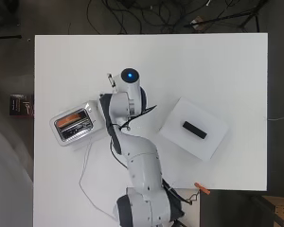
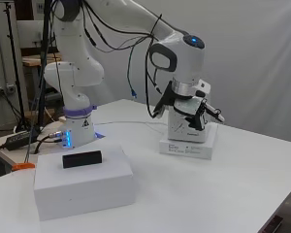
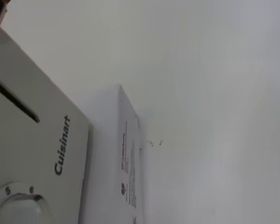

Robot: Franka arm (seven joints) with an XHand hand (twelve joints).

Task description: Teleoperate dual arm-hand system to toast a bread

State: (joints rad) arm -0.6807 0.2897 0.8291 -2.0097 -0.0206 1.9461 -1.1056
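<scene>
— Hand first: where is it, and what has it got hold of?

— It hangs right at the end face of the toaster, the face with the lever slot and dial, fingers pointing down. Whether they are curled or straight I cannot tell; the toaster body and the wrist cover too much. I see nothing carried in it.

— And the bread?

— Already in. From overhead an orange-brown slice of bread sits in 1 of the toaster's 2 slots. The toaster stands on a flat white box.

— So what is left?

— Judging by that, loading is done and pressing the lever remains. The hand is placed for it, but I cannot see whether the lever is down.

— Any writing?

— The toaster's end face carries a brand word beside the slot, and a dial with numerals around it. The flat box has small print along its side, too fine to read.

— Anything else nearby?

— Well apart from the toaster, a larger white box with a small black block on top.
</scene>
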